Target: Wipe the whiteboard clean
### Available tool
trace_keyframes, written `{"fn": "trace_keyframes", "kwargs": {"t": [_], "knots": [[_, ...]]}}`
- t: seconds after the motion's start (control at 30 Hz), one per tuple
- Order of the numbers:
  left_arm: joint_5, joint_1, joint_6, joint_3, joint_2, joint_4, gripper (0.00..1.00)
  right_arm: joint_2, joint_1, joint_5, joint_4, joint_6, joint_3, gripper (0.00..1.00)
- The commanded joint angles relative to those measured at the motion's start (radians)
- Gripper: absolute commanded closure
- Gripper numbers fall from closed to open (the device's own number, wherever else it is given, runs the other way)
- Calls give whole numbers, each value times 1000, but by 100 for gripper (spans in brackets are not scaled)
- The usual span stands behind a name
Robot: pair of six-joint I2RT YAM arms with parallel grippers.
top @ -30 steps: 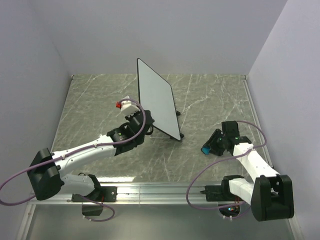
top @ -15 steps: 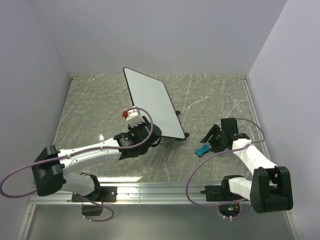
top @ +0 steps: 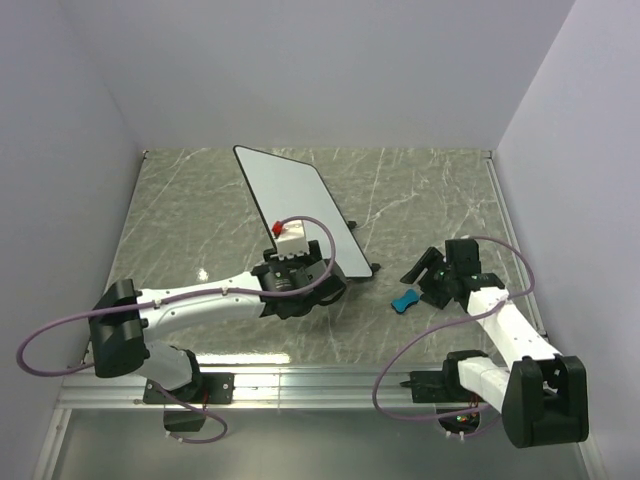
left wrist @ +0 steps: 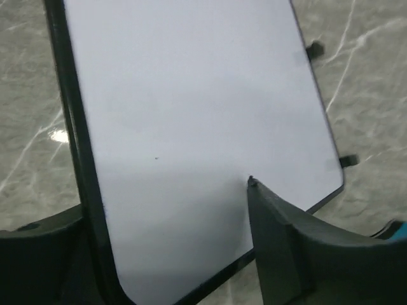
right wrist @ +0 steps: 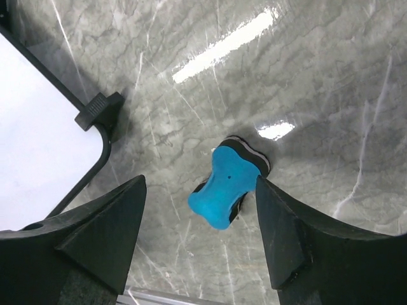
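The whiteboard (top: 290, 205) leans back on its black wire stand in the middle of the table, and its white face shows no scribble. It fills the left wrist view as the whiteboard (left wrist: 191, 108), its near rounded corner lying between my spread fingers. My left gripper (left wrist: 166, 200) is open, just in front of the board's lower edge. The blue eraser (top: 405, 300) lies on the table to the right of the board. My right gripper (right wrist: 200, 184) hangs open above the eraser (right wrist: 229, 187), not touching it. A corner of the whiteboard (right wrist: 38, 140) shows at the left of that view.
The stand's black feet (left wrist: 348, 161) stick out past the board's right edge, and one foot (right wrist: 100, 111) sits close to the eraser. Grey walls close in the marble table (top: 430, 200) on three sides. A metal rail (top: 300, 385) runs along the near edge.
My left gripper opened and let go of the whiteboard, which now leans back farther left; the arm shifted right. My right gripper opened and the eraser dropped onto the table.
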Motion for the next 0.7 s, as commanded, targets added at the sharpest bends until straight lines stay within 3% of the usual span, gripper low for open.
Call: {"fn": "trace_keyframes", "kwargs": {"t": [0.0,0.07,0.17,0.5,0.67], "knots": [[104,-41,163,15,58,-356,28,-38,-6,-10,13,11,-15,23],[104,-47,172,45,60,-364,13,-41,-7,-14,16,14,-20,23],[119,-49,197,78,62,-370,1,-47,-6,-17,21,19,-27,23],[166,-52,209,240,37,-491,1,-88,-6,-23,11,26,-43,22],[300,-52,304,297,-32,-447,1,-97,-8,-56,17,39,-50,22]]}}
